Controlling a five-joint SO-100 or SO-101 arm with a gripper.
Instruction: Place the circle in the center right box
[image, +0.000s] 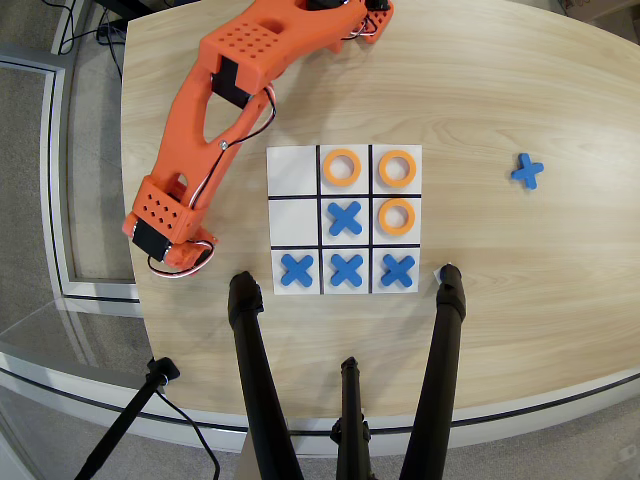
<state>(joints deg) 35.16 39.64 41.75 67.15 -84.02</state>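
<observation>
Orange printed arm low at table's left edge in overhead view, gripper hidden under wrist housing: jaws shut, any thin load impossible to tell. Flat orange rings on white grid board; none visible off it. Middle-row left cell bare. Best approached from above, lowering level, centred inside black lines, clear of blue plastic cross.

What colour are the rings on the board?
Orange. The three rings show best in the overhead view.
</observation>
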